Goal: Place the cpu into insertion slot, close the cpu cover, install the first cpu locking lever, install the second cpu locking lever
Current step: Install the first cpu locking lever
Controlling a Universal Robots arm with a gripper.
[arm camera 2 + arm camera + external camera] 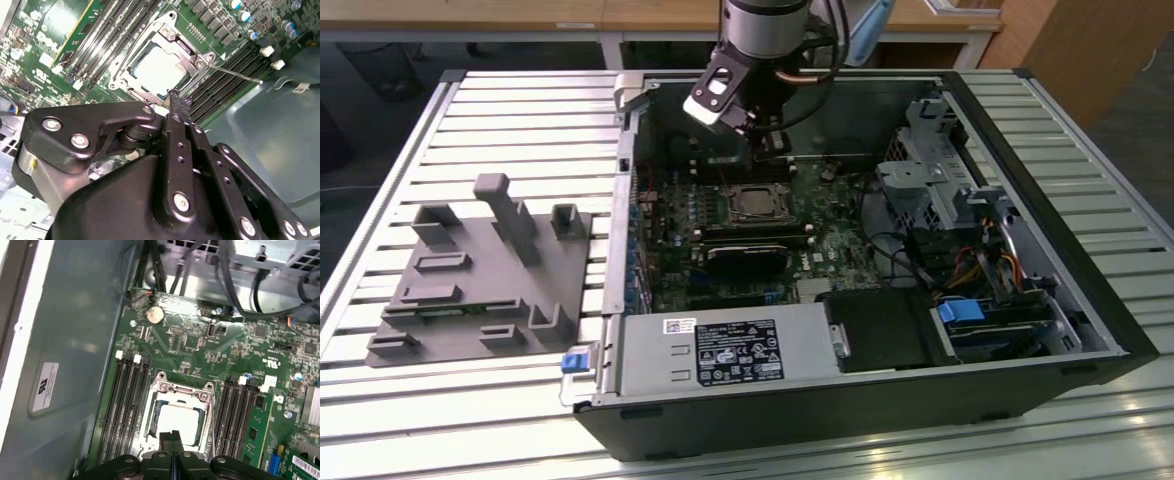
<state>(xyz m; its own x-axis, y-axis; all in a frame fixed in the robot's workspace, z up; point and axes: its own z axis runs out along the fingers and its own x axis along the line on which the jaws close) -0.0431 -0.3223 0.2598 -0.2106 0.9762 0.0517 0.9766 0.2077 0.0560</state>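
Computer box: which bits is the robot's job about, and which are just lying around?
Job: pale square metal cpu; silvery cover frame; thin silvery locking lever; black gripper.
Just lying about: grey plastic holder block; round silver coin battery; long black memory slots.

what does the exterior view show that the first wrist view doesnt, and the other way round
Exterior view: the grey plastic fixture block on the slatted metal table, and the silvery labelled power supply box inside the black computer case.
First wrist view: the round silvery coin battery and a white sticker on the case wall.
Both: the pale square cpu seated under the silvery frame cpu cover, with the black gripper shut near the cover's edge.
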